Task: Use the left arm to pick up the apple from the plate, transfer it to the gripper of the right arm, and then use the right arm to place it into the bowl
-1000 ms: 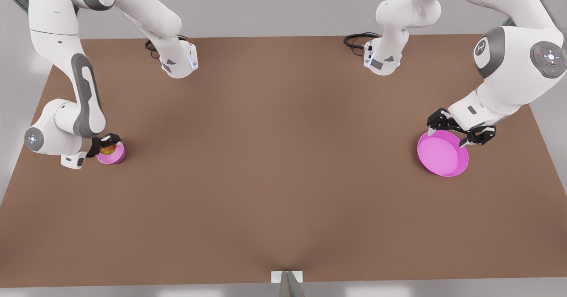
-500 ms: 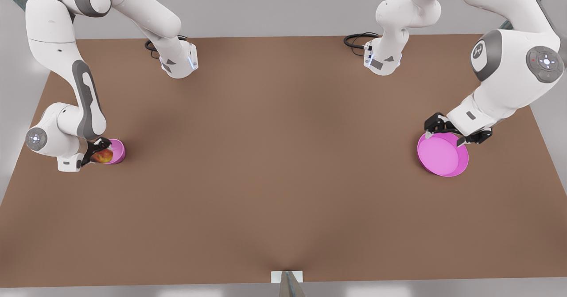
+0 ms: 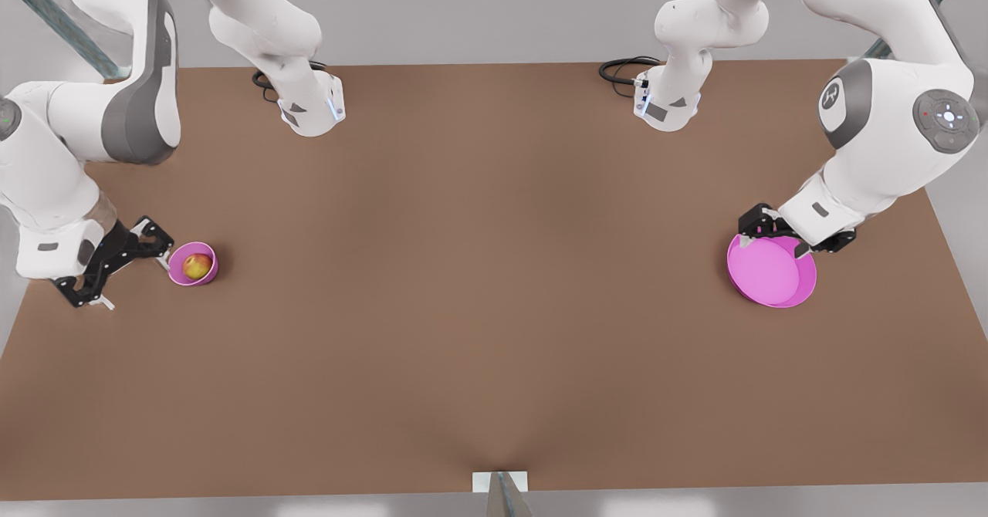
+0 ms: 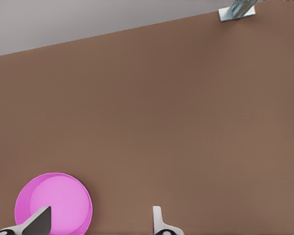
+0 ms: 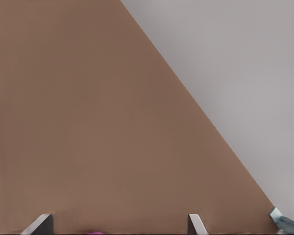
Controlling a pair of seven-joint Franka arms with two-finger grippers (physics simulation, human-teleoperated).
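Bowl (image 3: 193, 264) on the brown table (image 3: 478, 285) toward the front view's left — holds the apple (image 3: 197, 266), resting free. Right gripper (image 3: 135, 274) just beside it, fingers spread wide, gripping nothing. Plate (image 3: 772, 270) toward the front view's right — bare inside; left gripper (image 3: 772, 241) over its far rim, fingers wide, unladen.

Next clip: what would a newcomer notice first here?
The apple sitting in the small pink bowl at the front view's left, with the right gripper open just beside it. Across the brown table, the left gripper hangs open over the far rim of the empty pink plate.
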